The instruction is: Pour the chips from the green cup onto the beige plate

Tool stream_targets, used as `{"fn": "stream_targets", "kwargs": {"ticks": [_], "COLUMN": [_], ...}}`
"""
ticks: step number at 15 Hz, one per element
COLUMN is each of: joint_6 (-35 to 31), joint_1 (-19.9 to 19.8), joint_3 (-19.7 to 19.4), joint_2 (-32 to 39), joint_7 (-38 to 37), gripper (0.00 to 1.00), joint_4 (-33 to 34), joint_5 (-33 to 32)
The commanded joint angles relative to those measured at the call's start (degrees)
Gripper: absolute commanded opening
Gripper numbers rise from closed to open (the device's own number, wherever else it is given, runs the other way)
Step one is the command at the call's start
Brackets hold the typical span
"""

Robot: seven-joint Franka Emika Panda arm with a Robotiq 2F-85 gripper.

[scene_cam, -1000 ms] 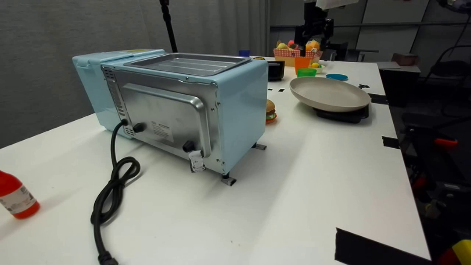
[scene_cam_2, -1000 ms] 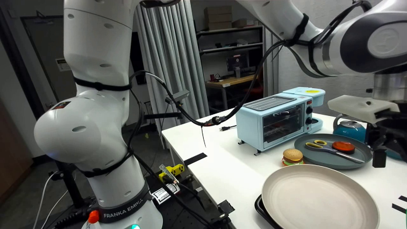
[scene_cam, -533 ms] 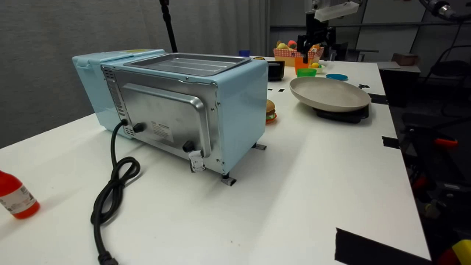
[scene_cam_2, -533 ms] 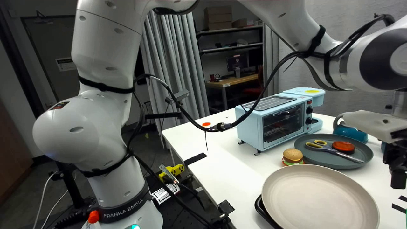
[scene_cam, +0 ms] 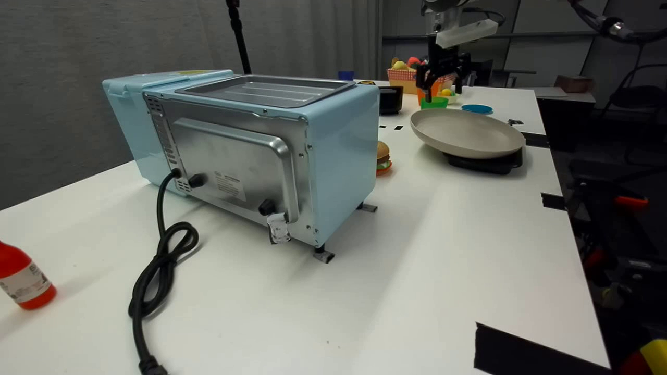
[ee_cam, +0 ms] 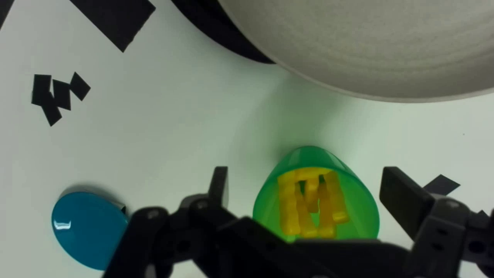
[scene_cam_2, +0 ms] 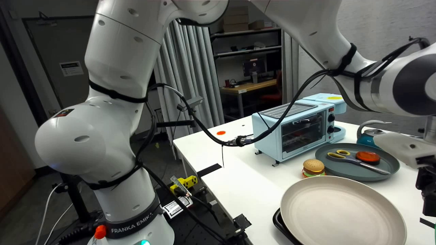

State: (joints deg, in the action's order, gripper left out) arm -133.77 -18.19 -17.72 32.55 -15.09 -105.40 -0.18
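1. Between the fingers of my black two-finger gripper (ee_cam: 304,182), as the wrist view shows, stands the small bright green plastic cup (ee_cam: 359,212), mouth up, the bright yellow, stick-shaped chips (ee_cam: 311,195) inside it.
2. The grasp turns on centring: the cup lies nearer the finger away from the flat blue disc (ee_cam: 88,231), with a plainer gap on the disc's side. Its long axis rises straight from the white tabletop (ee_cam: 173,123), so I'd judge a slight sideways shift before closing would serve.
3. My fingers are spread wide, with hold of nothing. In an exterior view one fingertip (scene_cam: 428,97) overlaps the cup; how far down it reaches I can't tell.
4. The wide, round, shallow beige plate (ee_cam: 386,50) lies near the cup but apart from it, on a low black base (ee_cam: 227,33); I take the pour as yet to come.
5. In an exterior view my white arm (scene_cam_2: 119,51) arches up and over the tabletop, wrist turned so the gripper points down.
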Motion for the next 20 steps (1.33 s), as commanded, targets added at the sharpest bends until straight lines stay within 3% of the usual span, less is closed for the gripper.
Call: {"fn": "stream_targets", "kwargs": {"ticks": [1,20], "joint_6": [-0.7,-1.0], "joint_1": [-0.5,-0.8], "joint_3": [0.0,-0.1], "joint_2": [3.2,8.9], "joint_7": [-1.4,-2.1], "gripper": [1.00,1.00], "joint_4": [3.2,8.9], "joint_5": [1.6,1.7]}}
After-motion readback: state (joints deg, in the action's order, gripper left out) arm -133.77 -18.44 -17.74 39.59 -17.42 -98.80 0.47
